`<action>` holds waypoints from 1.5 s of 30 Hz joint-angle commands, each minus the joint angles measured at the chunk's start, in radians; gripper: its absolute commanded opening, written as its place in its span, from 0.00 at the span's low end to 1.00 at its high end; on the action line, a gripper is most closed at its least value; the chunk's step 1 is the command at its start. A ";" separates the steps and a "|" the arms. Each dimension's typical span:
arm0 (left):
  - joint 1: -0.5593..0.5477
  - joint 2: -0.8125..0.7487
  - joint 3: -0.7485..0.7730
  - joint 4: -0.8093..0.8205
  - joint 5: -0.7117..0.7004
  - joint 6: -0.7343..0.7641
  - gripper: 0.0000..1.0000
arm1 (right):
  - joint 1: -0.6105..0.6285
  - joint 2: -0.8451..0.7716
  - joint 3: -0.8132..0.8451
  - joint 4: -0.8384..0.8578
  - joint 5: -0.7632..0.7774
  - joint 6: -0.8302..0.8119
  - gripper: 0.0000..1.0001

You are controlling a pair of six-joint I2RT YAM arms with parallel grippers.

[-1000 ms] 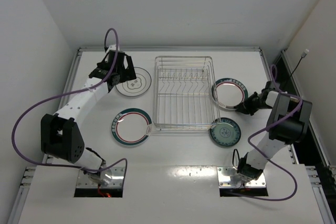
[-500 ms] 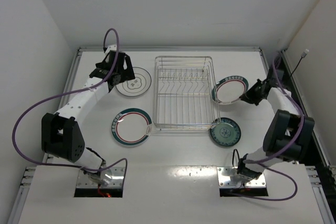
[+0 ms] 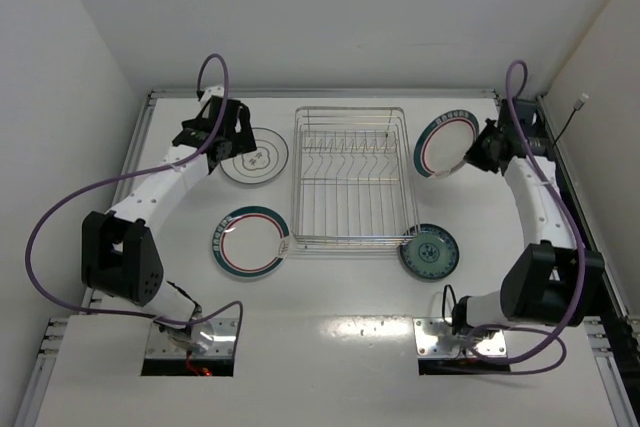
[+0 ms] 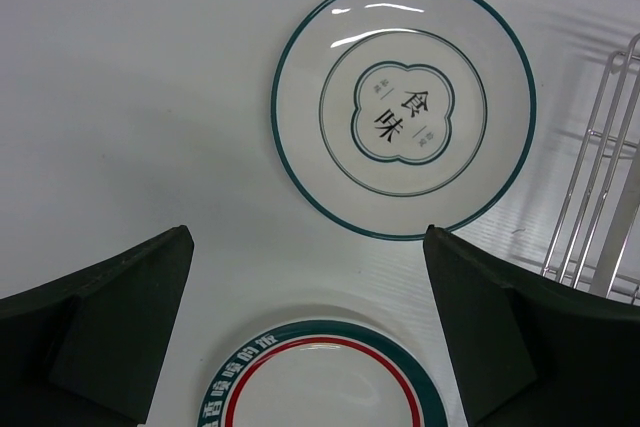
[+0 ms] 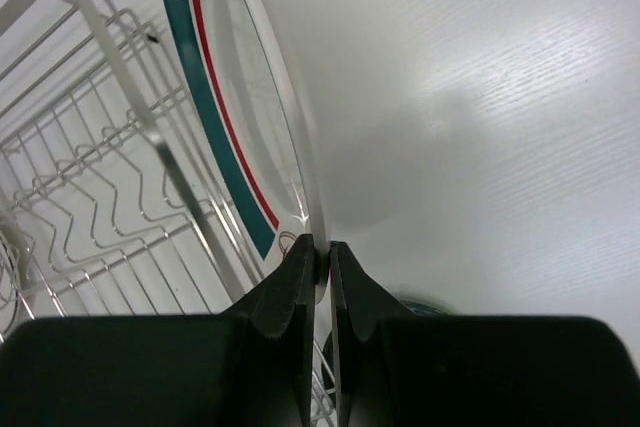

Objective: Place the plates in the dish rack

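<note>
The silver wire dish rack (image 3: 350, 179) stands mid-table with no plate in it. My right gripper (image 3: 472, 153) is shut on the rim of a white plate with a green rim and red ring (image 3: 444, 144), held tilted on edge above the table, right of the rack. The right wrist view shows the jaws (image 5: 322, 250) pinching that plate (image 5: 235, 107) beside the rack (image 5: 90, 197). My left gripper (image 3: 226, 139) hangs open above the table, by the edge of a white plate with a dark centre motif (image 4: 403, 107), behind a second green-and-red-ringed plate (image 4: 315, 377).
A small teal patterned plate (image 3: 429, 252) lies at the rack's front right corner. The green-and-red-ringed plate (image 3: 250, 242) lies front left of the rack and the motif plate (image 3: 254, 156) back left. White walls enclose the table at the back and sides.
My right gripper has lifted its plate off the table and carried it up and toward the back, tipping it onto its edge. The left gripper has barely moved.
</note>
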State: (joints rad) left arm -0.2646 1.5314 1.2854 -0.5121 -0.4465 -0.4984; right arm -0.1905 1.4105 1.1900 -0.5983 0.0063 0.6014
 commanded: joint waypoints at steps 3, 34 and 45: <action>0.004 0.001 0.040 0.006 -0.023 -0.005 1.00 | 0.144 -0.027 0.120 0.034 0.147 -0.034 0.00; 0.004 0.029 0.058 -0.012 -0.023 -0.005 1.00 | 0.517 0.100 0.273 -0.066 0.661 -0.072 0.00; 0.004 0.029 0.058 -0.012 -0.023 -0.005 1.00 | 0.643 0.182 0.264 -0.018 0.768 -0.162 0.00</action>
State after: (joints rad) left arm -0.2646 1.5581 1.3060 -0.5339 -0.4541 -0.4984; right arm 0.4240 1.5730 1.4532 -0.6975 0.7120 0.4911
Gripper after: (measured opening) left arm 1.000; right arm 0.041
